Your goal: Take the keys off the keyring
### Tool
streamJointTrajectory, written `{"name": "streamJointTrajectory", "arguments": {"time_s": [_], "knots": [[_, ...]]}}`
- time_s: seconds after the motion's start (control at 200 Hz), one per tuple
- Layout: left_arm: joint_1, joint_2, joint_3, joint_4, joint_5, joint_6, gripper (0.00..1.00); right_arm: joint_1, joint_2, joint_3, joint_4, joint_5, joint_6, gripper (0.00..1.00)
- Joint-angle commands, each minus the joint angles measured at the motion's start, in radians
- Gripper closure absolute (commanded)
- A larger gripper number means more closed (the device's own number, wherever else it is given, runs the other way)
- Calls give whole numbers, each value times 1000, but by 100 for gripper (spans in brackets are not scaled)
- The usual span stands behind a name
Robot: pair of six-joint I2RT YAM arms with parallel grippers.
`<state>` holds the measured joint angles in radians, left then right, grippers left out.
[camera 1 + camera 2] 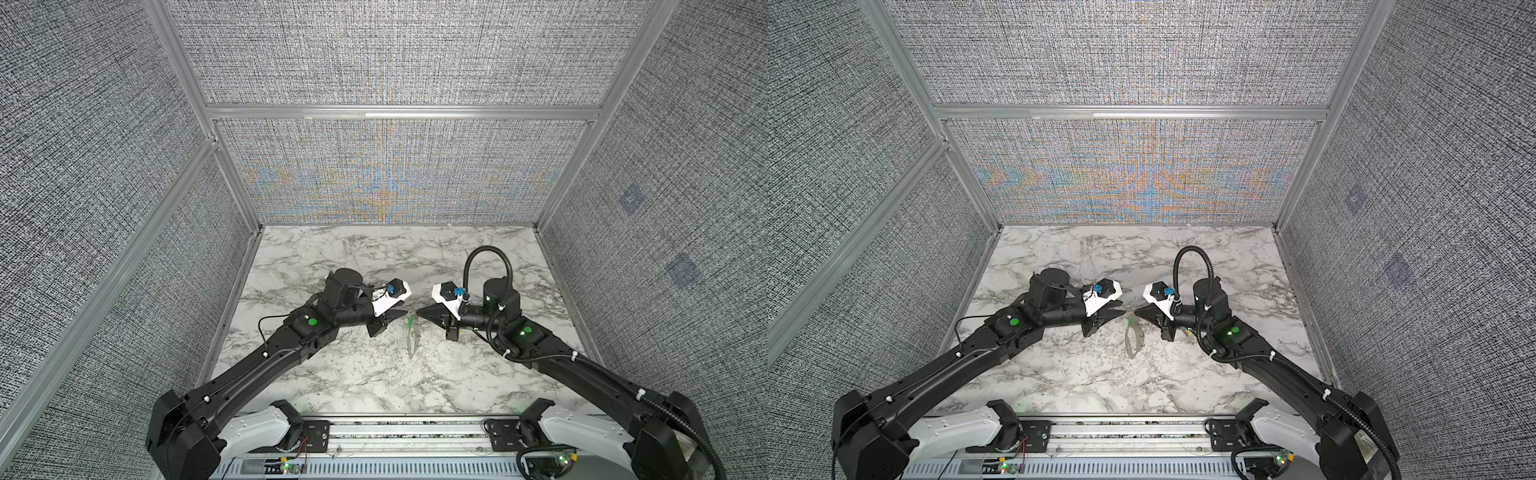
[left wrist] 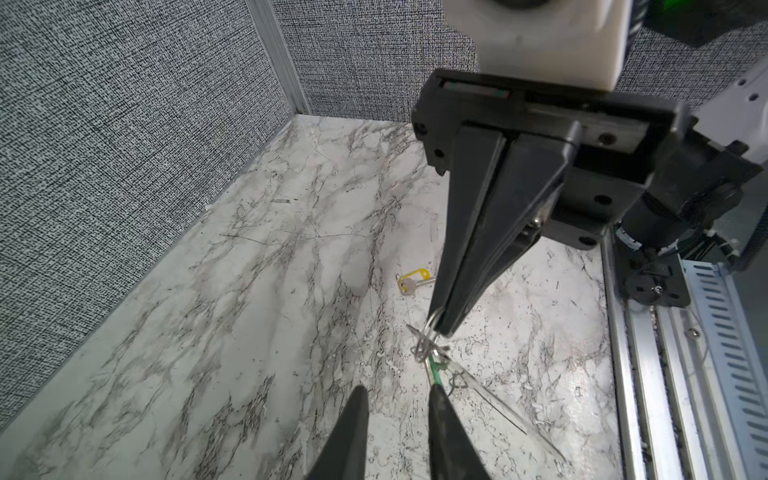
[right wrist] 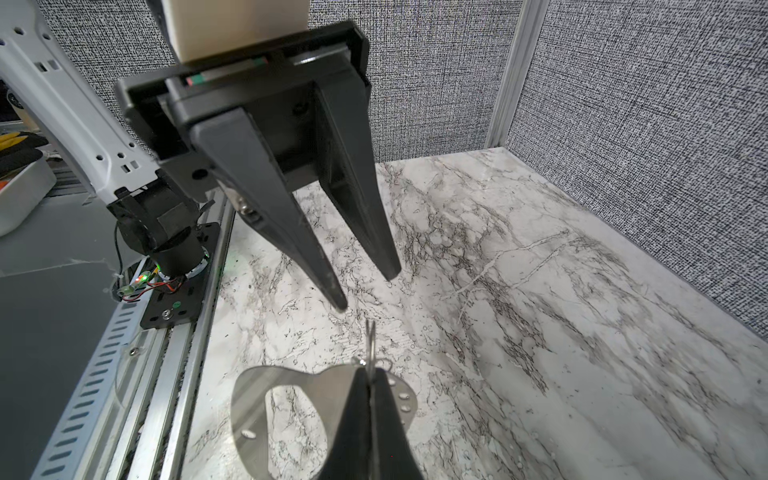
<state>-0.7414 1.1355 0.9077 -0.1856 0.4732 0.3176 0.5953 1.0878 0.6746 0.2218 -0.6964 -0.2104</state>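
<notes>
My right gripper (image 1: 417, 312) (image 3: 368, 370) is shut on the thin wire ring (image 3: 371, 336) at the top of the keyring (image 3: 249, 399). The keyring is a flat grey oval loop hanging above the marble table (image 1: 332, 374), also visible in both top views (image 1: 411, 343) (image 1: 1133, 340). A green-tagged key (image 2: 432, 368) (image 1: 410, 322) hangs at that wire ring, seen edge-on. My left gripper (image 2: 398, 388) (image 1: 405, 311) faces it, open, with nothing between its fingers; one fingertip (image 2: 436, 390) is at the green tag's end. The yellow-tagged key (image 2: 413, 280) (image 1: 1185, 331) lies loose on the table under the right arm.
Grey fabric walls (image 1: 395, 174) close in the table on three sides. An aluminium rail (image 1: 407, 432) with both arm bases runs along the front edge. A white tray (image 3: 20, 195) stands outside the enclosure.
</notes>
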Motion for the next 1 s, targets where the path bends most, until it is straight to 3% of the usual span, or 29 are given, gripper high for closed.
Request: {"name": "streamJointTrajectory", "arguments": {"time_s": [0.0,0.335,0.805,0.956,0.996], "knots": [[2,-2,-11,79,48,-41,73,5,-4,-9,73,-15,11,100],[4,16,-42,130,100,-62,80,16,-6,-12,67,-12,-5,100],[3,26,-51,160,154,-55,100,20,26,4,58,-12,-26,100],[2,29,-34,135,143,-37,100,18,34,14,29,27,-31,100],[3,34,-18,110,128,-28,100,20,28,16,11,57,-40,92]]}}
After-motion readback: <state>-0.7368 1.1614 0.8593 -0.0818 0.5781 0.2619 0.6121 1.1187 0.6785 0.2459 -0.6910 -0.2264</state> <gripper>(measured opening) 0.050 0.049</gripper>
